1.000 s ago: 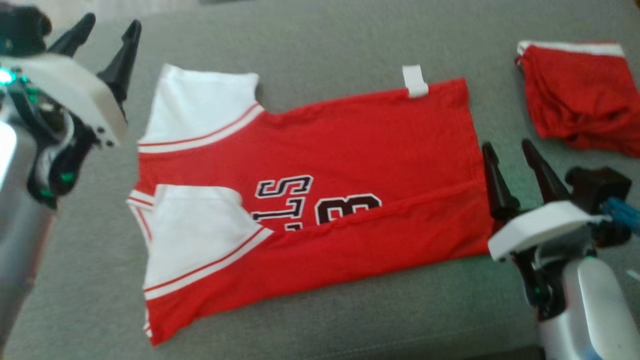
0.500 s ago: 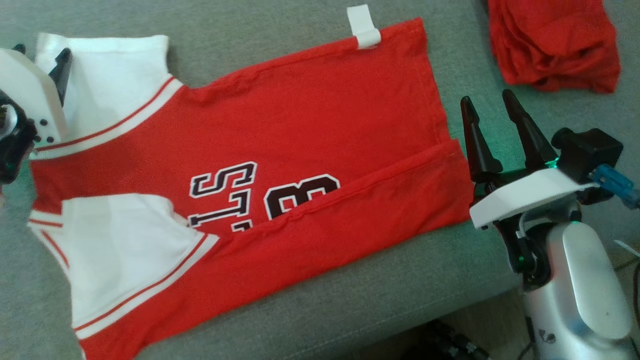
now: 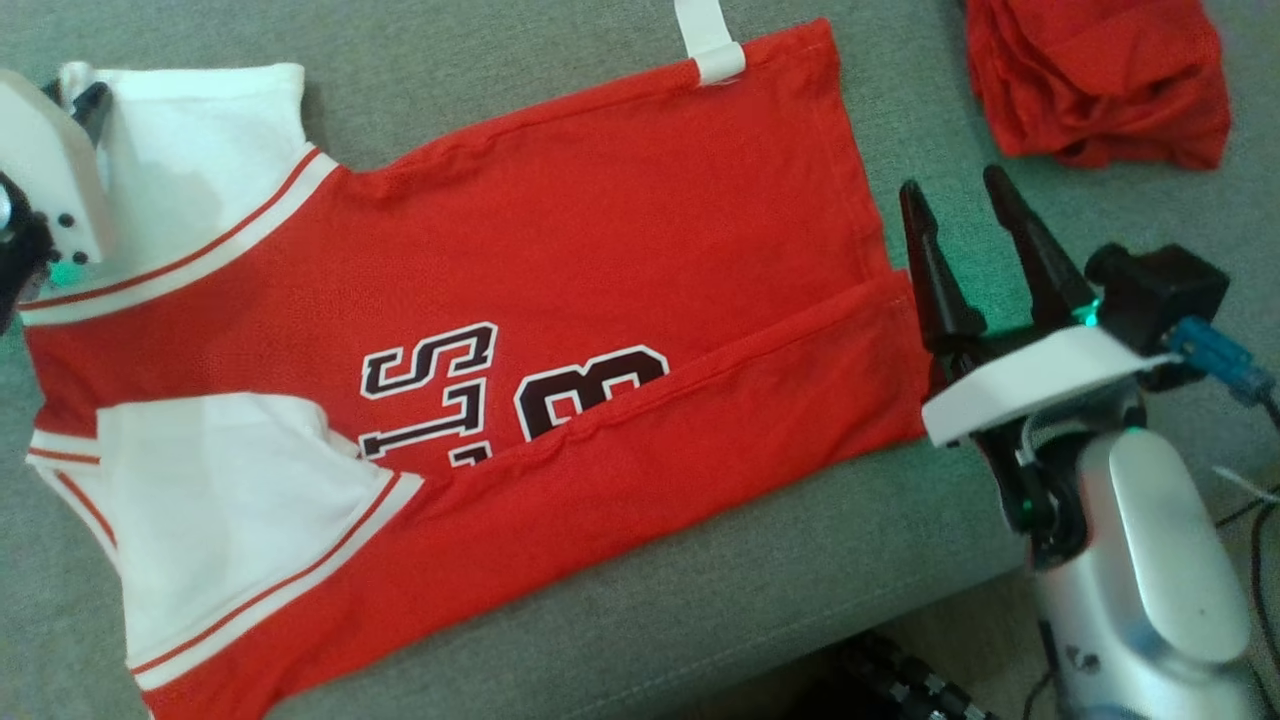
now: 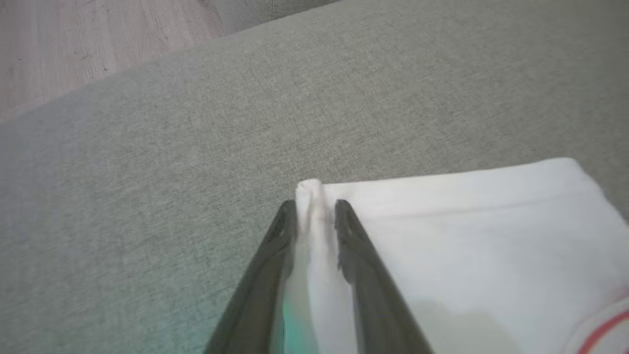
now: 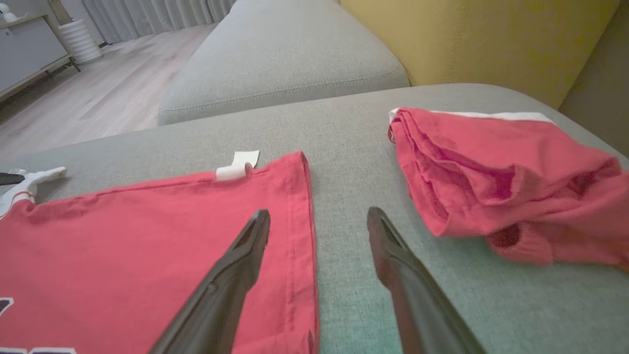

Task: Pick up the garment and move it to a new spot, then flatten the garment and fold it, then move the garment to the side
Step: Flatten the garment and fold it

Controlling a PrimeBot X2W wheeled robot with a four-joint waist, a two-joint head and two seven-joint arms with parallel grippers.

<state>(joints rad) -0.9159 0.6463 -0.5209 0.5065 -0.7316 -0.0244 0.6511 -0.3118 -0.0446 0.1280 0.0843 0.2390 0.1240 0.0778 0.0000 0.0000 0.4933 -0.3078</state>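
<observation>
A: Red jersey (image 3: 600, 250) lies spread on the grey sofa (image 3: 700, 620), long axis left to right before us; wood floor (image 4: 73, 44) beyond.
B: We note the left gripper (image 4: 314, 206) jaws pinching the white sleeve (image 4: 467, 221) corner. Right gripper (image 3: 948, 180) jaws gape empty, just beside the hem.

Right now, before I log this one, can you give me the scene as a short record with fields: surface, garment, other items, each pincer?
surface: grey woven sofa cushion
garment: red fabric jersey with white sleeves, lying flat, near long edge folded over the dark lettering
left pincer: closed on a pinched ridge at the far white sleeve's corner
right pincer: open, straddling the jersey's hem edge, gripping nothing
other: crumpled red cloth with white trim, apart from the jersey, beyond the right pincer
</observation>
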